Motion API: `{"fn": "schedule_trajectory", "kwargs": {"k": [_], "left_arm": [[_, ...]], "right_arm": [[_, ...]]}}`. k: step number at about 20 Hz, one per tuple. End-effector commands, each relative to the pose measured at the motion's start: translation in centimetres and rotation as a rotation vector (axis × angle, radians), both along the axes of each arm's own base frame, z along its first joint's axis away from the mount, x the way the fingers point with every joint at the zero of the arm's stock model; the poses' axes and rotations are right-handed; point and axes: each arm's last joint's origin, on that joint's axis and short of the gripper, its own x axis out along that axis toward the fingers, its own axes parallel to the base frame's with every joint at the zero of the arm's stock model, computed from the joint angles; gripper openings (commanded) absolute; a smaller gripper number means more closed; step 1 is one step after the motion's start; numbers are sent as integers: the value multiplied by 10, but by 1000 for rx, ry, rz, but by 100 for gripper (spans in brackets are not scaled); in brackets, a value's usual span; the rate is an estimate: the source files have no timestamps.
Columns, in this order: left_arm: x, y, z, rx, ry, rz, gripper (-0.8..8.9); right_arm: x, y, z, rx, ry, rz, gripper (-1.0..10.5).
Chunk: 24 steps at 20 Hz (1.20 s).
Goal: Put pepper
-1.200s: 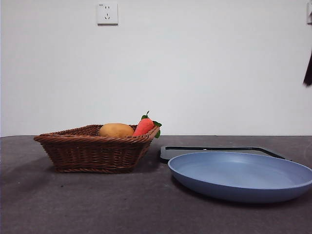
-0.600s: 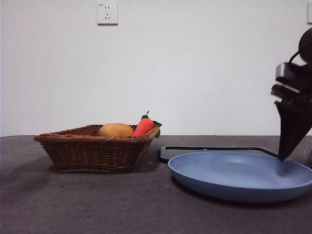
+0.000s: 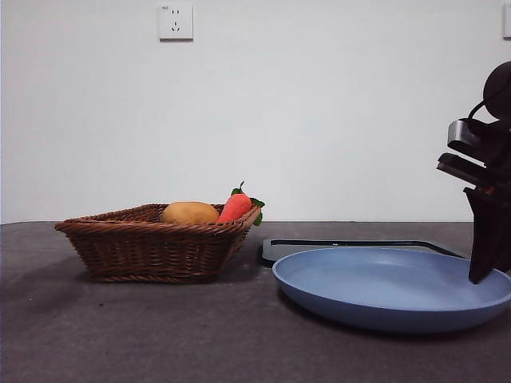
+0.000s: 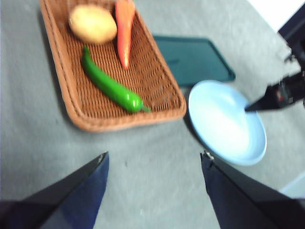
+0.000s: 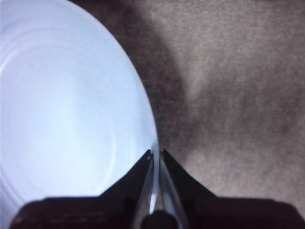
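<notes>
The green pepper [image 4: 112,88] lies inside the wicker basket [image 4: 124,121], beside a carrot [image 4: 125,28] and a potato [image 4: 93,23]. In the front view the basket [image 3: 152,251] wall hides the pepper. My left gripper [image 4: 155,155] hangs open high above the table, short of the basket, holding nothing. My right gripper [image 5: 156,152] is shut on the rim of the blue plate [image 5: 62,119]. It shows at the plate's right edge in the front view, right gripper [image 3: 479,275] on blue plate [image 3: 383,295], and in the left wrist view, right gripper [image 4: 267,100] on blue plate [image 4: 224,124].
A dark green tray [image 4: 193,57] lies flat behind the plate, seen low in the front view as the tray [image 3: 351,246]. The carrot [image 3: 235,207] and potato [image 3: 190,213] poke above the basket rim. A wall socket [image 3: 176,22] is on the back wall.
The right arm came in from the right edge and dropped to the plate's right rim, its jaws closing on it. The plate has shifted slightly left.
</notes>
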Motion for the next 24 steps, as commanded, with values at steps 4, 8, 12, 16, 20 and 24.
{"fn": "schedule_trajectory", "kwargs": {"k": [4,8,12,16,20,24], "left_arm": [[22,-8,13,-23,32,36,337],[63,-27,22,60,107,48,336],[116,-62,24,127,181,44,336],[168,-99,12,218,253,67,336],[209,-125,-14,319,352,106,336],[231,-136,-49,359,444,149,336]], "right_arm": [[-11,-1,46,19,-163,-21,5],[-33,-3,87,32,-304,-22,5],[-54,-6,125,41,-428,-34,5],[-70,-8,149,49,-510,-40,5],[-77,-9,155,55,-540,-44,5],[-78,-9,154,54,-529,-43,5]]}}
